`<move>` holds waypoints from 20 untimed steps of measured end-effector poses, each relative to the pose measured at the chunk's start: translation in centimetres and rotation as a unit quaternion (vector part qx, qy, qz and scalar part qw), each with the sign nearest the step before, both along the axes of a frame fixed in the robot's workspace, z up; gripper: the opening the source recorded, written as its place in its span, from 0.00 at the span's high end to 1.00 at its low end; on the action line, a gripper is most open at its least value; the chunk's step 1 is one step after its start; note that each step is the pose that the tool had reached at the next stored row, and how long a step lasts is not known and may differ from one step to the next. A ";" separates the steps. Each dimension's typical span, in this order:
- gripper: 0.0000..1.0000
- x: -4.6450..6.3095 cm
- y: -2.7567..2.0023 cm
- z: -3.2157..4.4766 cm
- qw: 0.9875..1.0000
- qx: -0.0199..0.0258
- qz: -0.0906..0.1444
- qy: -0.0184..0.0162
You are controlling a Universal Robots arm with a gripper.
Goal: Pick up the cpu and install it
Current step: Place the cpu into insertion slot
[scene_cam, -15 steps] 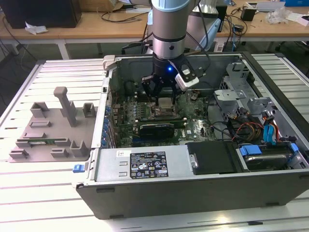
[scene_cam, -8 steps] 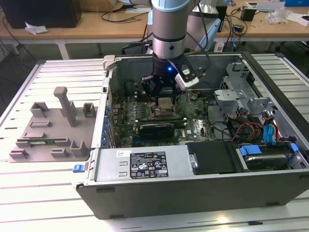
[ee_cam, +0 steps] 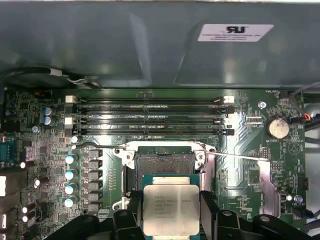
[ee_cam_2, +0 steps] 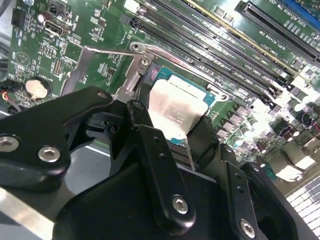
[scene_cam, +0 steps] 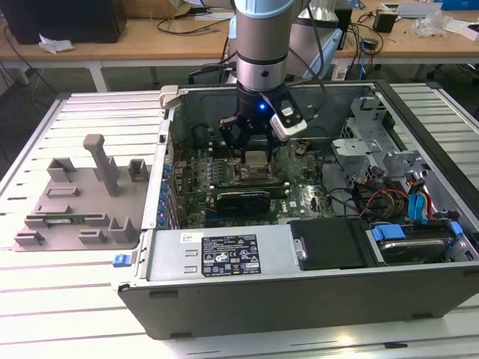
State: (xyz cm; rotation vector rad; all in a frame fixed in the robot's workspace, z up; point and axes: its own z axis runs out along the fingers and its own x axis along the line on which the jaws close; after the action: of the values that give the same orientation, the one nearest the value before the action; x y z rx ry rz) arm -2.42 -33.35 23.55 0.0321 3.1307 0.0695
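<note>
You have the cpu [ee_cam: 171, 209] pinched between the two black fingers [ee_cam: 208, 210] of the gripper [ee_cam: 171, 205]. They are about half open on opposite edges of the chip, with its silver-grey top plate facing up.

In the exterior view the gripper [scene_cam: 256, 153] reaches down into the open computer case [scene_cam: 224, 258]. It holds the cpu [scene_cam: 257, 158] low over the green motherboard [scene_cam: 303, 191], about midway across the board.

In the first wrist view the chip sits just beside the open socket [ee_cam: 166, 167], and its far edge overlaps the socket's near side. The socket's metal frame [ee_cam: 160, 147] stands open around it. The memory slots [ee_cam: 150, 117] run in rows on the far side, and a coin battery [ee_cam: 277, 127] lies off to one side.

In the second wrist view the gripper [ee_cam_2: 175, 130] holds the cpu [ee_cam_2: 175, 112], with a finger [ee_cam_2: 140, 117] against one edge. You cannot tell from any view whether the chip touches the socket or hangs just above it.

On the desk [scene_cam: 75, 314], at the exterior view's left, a grey slotted tray [scene_cam: 75, 202] lies beside the case.
</note>
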 end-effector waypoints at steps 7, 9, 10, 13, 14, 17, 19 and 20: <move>0.45 0.0 0.00 0.00 0.998 0.000 -0.066 0.000; 0.45 0.0 0.00 0.00 0.997 0.000 -0.080 0.000; 0.45 0.0 0.00 0.00 0.996 0.000 -0.089 0.000; 0.45 0.0 0.00 -0.01 0.992 0.000 -0.125 0.000; 0.45 0.0 0.00 -0.01 0.991 0.000 -0.132 0.000; 0.45 0.0 0.00 -0.01 0.987 0.000 -0.159 0.000; 0.45 0.0 0.00 -0.01 0.984 0.000 -0.180 0.000; 0.45 0.0 0.00 -0.01 0.982 0.000 -0.191 0.000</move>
State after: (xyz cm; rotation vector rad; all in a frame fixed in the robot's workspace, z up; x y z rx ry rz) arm -2.42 -33.35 23.54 0.6287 3.0587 0.0651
